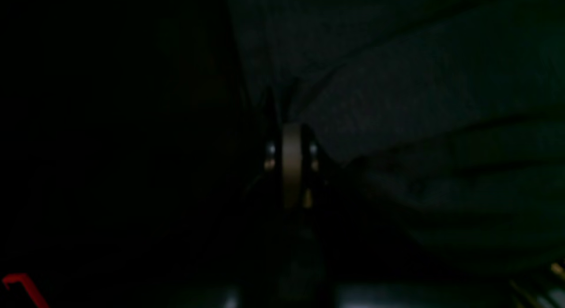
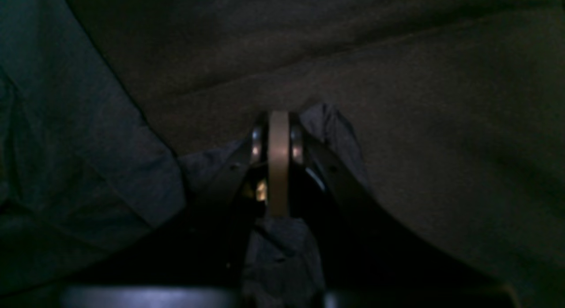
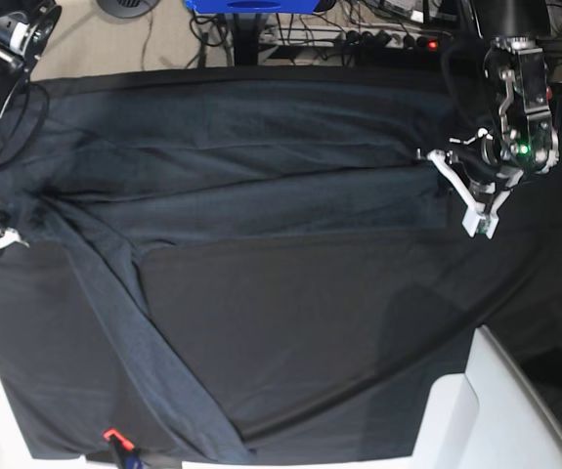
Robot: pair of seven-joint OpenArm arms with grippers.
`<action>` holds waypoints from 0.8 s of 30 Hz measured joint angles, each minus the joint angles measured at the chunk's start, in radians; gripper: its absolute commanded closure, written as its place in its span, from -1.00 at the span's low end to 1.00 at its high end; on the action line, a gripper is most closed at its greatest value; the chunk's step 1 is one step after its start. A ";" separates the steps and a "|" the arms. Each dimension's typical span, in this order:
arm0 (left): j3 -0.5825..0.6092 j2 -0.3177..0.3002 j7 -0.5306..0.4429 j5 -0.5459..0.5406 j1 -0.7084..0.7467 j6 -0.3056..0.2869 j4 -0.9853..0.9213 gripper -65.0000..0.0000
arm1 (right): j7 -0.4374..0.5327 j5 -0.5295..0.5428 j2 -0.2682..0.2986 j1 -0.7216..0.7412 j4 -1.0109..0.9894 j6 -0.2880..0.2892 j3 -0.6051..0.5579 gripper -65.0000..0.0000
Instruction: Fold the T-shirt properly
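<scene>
The T-shirt lies spread across the far half of the worktop, on a black tablecloth, stretched in a long band between the two arms, with one long sleeve trailing diagonally toward the near edge.

The right claw is pressed together on a tuft of the grey knit, which bunches up on either side of its closed tips in the right wrist view. In the base view this claw itself sits at the far left edge, mostly out of sight.

The left claw is also pressed shut. Its wrist view is very dark, but shirt fabric runs right up to the tips, so it appears to be at the shirt's edge, not yet gripping it. The base view places it at the shirt's other end.

This looks like an early folding step: only the right claw's end gripped, cloth stretched out. The next move likely calls for the left claw to open and close on the shirt's edge while the right arm stays still, without letting the sleeve drag or the cloth slip.
</scene>
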 measured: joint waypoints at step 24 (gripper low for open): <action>-0.013 0.050 0.007 -0.012 0.049 0.003 0.210 0.56 | -0.036 0.001 -0.003 0.004 0.006 0.004 0.000 1.00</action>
